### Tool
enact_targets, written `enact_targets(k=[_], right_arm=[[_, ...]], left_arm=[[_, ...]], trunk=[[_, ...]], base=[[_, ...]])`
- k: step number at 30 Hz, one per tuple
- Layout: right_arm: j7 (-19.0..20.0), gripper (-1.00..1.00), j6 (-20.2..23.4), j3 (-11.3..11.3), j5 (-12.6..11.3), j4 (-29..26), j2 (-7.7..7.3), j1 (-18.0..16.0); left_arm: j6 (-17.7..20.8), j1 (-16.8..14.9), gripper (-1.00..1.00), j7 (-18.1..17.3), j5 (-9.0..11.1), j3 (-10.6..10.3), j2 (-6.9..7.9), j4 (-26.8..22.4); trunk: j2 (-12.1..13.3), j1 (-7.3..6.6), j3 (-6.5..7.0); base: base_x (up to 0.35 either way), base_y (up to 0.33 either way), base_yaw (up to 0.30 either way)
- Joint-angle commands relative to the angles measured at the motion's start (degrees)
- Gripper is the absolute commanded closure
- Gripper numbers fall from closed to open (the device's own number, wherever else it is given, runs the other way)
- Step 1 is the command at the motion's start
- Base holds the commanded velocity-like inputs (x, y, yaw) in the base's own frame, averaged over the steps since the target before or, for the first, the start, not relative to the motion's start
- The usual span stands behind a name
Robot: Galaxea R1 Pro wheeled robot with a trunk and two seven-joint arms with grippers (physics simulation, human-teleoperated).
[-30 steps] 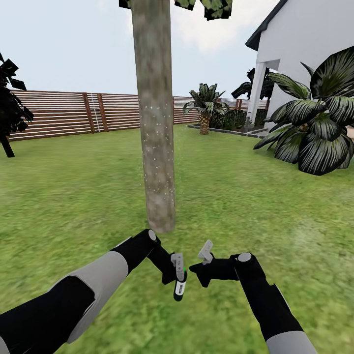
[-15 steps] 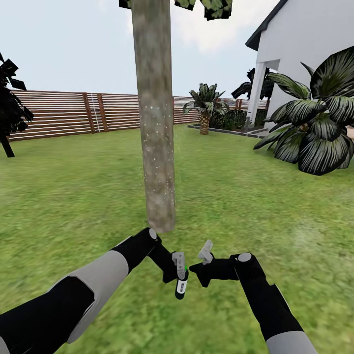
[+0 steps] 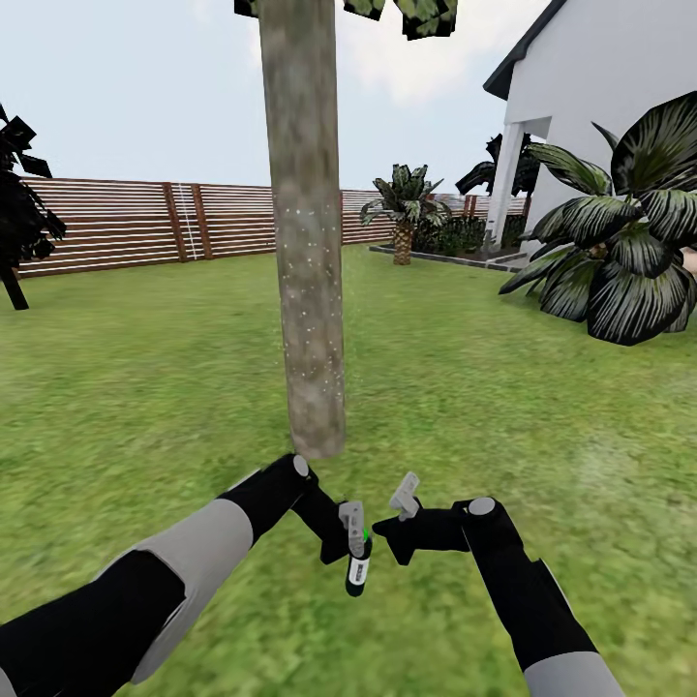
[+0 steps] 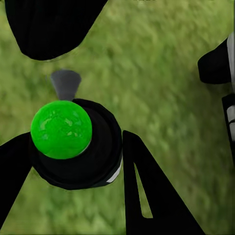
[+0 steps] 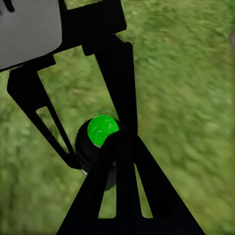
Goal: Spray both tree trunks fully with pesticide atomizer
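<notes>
Where the lawn (image 3: 145,387) runs back to the fence (image 3: 116,225), the trunk (image 3: 307,242) stands speckled pale. Just before its base, the left gripper (image 3: 354,534) clamps the atomizer (image 3: 357,571); right gripper (image 3: 407,496) beside, fingers together.

Even, bright daylight, no clear light direction; hardly any cast shadows on the flat blurry green grass ground (image 3: 145,387). Head view fairly sharp w/ soft, smeary turf texture. Both wrist views: grass v. blurred, glossy green ball-shaped cap (image 4: 61,129) shows small highlights.
</notes>
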Motion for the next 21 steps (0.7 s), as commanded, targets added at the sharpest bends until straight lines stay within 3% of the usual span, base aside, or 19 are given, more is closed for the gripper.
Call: enact_targets(k=[1,21], right_arm=[[0.00,1.00,0.00,0.00,0.00,-0.27,0.01,0.00],[0.00,1.00,0.00,0.00,0.00,-0.77,0.01,0.00]], left_arm=[[-0.28,0.12,1.00,0.01,0.01,0.03,0.00,-0.03],[-0.57,0.29,1.00,-0.78,0.40,0.03,0.00,-3.68]], trunk=[[0.00,0.00,0.00],[0.00,0.00,0.00]], base=[[0.000,0.000,0.000],[0.000,0.000,0.000]])
